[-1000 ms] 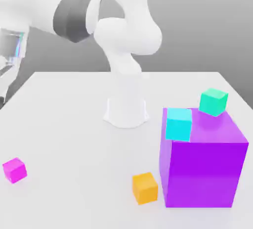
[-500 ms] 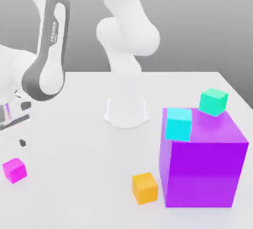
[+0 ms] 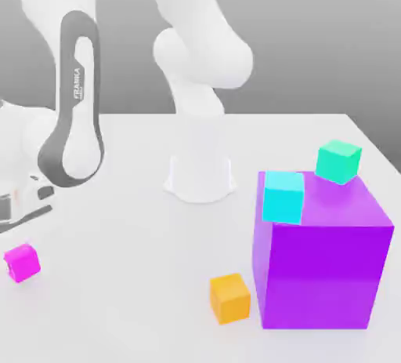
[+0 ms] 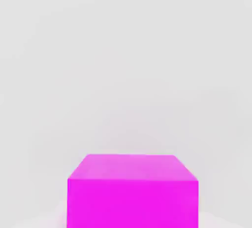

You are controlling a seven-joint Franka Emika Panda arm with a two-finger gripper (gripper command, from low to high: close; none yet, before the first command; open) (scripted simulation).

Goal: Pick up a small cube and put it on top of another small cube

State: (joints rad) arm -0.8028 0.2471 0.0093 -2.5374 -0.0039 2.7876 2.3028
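Matte white table, glossy magenta cube

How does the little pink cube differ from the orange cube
Colour: the magenta cube is pink, the orange cube orange. Place: the magenta cube is held in the gripper near the exterior view's left edge, just below the arm's hand; the orange cube sits beside the big purple block. Pose: the two are turned at slightly different angles. Shared: both are small, plain and similar in size.
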